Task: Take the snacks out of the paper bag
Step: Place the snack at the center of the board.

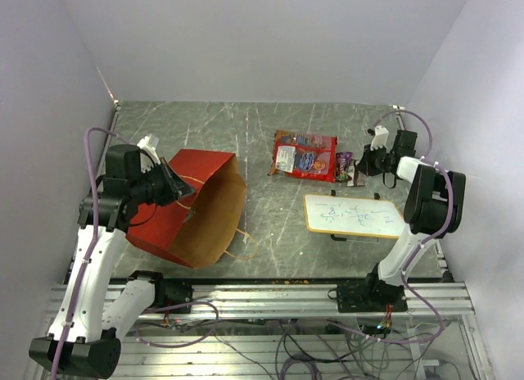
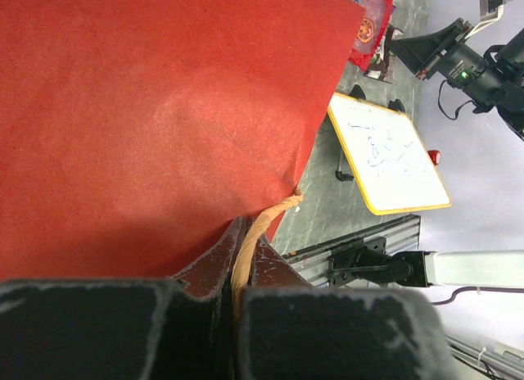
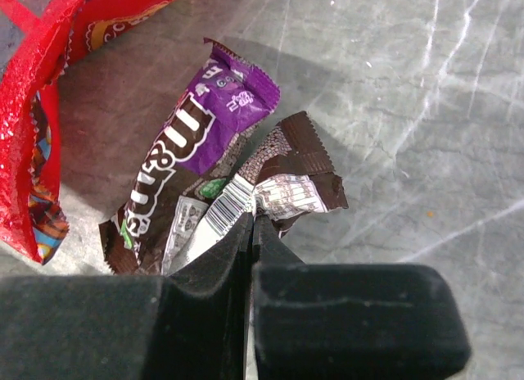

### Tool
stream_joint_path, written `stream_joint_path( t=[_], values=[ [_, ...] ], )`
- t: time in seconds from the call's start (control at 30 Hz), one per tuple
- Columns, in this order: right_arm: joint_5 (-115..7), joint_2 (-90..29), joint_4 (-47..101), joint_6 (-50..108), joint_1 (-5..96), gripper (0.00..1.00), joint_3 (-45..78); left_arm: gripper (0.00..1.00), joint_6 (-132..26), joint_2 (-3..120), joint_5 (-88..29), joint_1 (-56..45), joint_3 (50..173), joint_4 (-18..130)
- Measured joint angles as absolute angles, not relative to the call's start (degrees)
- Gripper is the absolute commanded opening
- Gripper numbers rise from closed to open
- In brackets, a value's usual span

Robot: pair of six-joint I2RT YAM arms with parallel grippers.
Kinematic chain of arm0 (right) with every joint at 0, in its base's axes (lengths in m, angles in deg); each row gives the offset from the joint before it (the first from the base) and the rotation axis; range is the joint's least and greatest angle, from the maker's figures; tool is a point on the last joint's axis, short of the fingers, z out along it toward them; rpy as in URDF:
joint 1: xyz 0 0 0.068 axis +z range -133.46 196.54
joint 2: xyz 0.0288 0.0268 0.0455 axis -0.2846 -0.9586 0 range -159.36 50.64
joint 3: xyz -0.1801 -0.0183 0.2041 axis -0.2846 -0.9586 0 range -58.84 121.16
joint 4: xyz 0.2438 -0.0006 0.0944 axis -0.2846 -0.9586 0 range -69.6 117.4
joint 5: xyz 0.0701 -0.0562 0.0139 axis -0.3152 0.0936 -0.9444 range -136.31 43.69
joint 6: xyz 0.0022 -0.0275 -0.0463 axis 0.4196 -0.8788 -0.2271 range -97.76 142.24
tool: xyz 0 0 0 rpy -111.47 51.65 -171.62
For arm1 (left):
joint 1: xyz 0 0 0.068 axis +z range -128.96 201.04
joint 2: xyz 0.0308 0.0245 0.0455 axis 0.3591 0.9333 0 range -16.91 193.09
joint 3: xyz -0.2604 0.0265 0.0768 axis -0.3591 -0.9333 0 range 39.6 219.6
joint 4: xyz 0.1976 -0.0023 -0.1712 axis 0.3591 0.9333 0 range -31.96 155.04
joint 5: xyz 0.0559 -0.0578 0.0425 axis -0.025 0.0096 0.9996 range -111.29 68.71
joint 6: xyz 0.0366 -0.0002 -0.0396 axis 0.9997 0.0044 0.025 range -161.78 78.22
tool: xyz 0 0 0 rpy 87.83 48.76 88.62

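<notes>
The red paper bag (image 1: 184, 208) lies tipped on the left of the table, its brown mouth facing front right. My left gripper (image 1: 176, 187) is shut on its twisted loop handle (image 2: 260, 223), with the bag's red side (image 2: 164, 110) filling the left wrist view. Three snacks lie outside at the back right: a large flat red bag (image 1: 304, 155), a purple packet (image 3: 205, 126) and a crumpled brown packet (image 3: 295, 171). My right gripper (image 3: 255, 223) is shut, its tips pinching the brown packet's edge on the table. What the paper bag holds is hidden.
A wood-framed white board (image 1: 354, 214) lies front right, close to the right arm's base. The bag's second loop handle (image 1: 244, 245) trails on the table near the front rail (image 1: 270, 291). Walls close in at the back and both sides.
</notes>
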State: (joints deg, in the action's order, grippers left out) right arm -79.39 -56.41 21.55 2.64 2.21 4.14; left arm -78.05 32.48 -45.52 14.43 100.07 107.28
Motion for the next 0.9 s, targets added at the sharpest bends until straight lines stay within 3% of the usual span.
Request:
stream_joint_path(
  t=[0.33,0.7,0.9],
  values=[
    [-81.55,-60.15,22.19,2.97,2.21,0.0,7.29,0.07,-77.75,32.39,-44.99,14.43,100.11,107.71],
    [-79.32,-59.1,28.0,5.83,2.19,0.35,4.01,0.07,-78.34,31.47,-44.97,14.43,100.11,107.8],
    [-71.19,-50.6,30.36,10.23,2.19,0.4,-0.6,0.07,-78.9,28.92,-44.95,14.43,100.09,108.68]
  ],
)
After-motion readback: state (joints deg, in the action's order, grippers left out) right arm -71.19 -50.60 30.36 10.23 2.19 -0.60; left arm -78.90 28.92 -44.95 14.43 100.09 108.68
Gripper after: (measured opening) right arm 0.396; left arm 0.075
